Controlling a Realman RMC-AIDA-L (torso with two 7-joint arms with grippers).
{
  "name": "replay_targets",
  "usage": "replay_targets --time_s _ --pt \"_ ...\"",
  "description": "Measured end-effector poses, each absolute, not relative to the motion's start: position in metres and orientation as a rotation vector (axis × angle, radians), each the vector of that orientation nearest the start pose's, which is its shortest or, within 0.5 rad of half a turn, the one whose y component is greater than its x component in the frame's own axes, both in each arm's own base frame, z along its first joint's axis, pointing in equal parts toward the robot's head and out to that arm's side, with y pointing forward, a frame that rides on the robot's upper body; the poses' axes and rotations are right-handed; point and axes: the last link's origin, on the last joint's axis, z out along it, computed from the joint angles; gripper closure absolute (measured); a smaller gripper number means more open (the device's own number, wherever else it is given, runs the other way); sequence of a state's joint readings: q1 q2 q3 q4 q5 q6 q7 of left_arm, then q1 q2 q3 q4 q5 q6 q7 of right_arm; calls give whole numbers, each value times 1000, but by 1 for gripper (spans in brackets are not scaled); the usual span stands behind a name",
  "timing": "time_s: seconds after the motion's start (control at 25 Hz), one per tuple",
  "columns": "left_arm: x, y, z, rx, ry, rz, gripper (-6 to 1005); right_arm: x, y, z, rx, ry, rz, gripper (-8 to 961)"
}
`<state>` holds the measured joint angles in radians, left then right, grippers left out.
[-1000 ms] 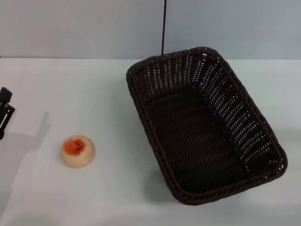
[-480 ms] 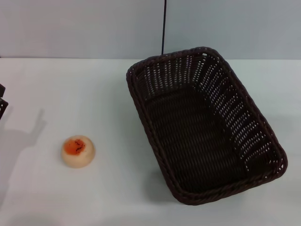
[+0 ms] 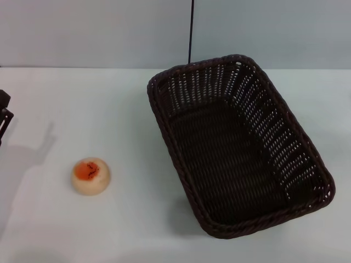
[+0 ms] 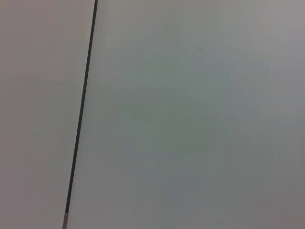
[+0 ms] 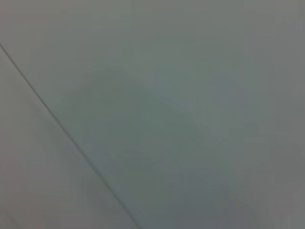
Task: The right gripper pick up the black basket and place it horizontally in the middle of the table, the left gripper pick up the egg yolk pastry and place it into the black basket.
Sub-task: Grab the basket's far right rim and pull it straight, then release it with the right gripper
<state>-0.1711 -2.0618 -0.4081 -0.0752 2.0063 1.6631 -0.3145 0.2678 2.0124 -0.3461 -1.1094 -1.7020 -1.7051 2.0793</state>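
one black basket (image 3: 239,148), woven wicker, long box shape, slanted holey sides, sits on right half of table (image 3: 109,104), turned at slant. one egg yolk pastry (image 3: 90,176), small round pale bun, orange patch on top, sits left, well apart from basket. table white, smooth. plain grey wall behind. left gripper (image 3: 3,118) only peeks in at left edge; cannot tell if wide or narrow.

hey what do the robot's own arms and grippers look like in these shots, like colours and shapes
Very little of them shows. In the head view only a sliver of the left gripper pokes in at the left edge: black, angular, blocky pieces, casting a grey shadow on the white table. No cable, marking or forearm can be made out. The right gripper is out of view, and neither wrist view shows any fingers.
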Motion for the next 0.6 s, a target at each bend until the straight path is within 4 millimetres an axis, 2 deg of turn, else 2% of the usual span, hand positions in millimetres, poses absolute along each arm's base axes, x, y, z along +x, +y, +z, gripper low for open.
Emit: replay_targets --time_s 0.08,0.12,0.32,0.44,0.48,0.52,0.6 --pt "-356 213 14 -1536 -461 -917 159 290 291 192 -2079 1232 912 228" --pt "-356 213 14 -1536 -461 -917 159 290 291 192 -2079 1232 912 228" --pt "-357 214 14 -1539 -467 -909 160 267 314 198 -2193 1388 627 229" --pt "-358 214 13 -1542 -474 -900 161 255 329 195 -2240 1467 485 230" --pt "-358 214 13 -1543 -476 -897 161 248 339 190 -2263 1501 369 230" --pt "-358 214 12 -1543 -478 -895 161 248 339 190 -2263 1501 369 231" --pt "-358 215 12 -1544 -479 -894 162 240 349 181 -2302 1525 257 231"
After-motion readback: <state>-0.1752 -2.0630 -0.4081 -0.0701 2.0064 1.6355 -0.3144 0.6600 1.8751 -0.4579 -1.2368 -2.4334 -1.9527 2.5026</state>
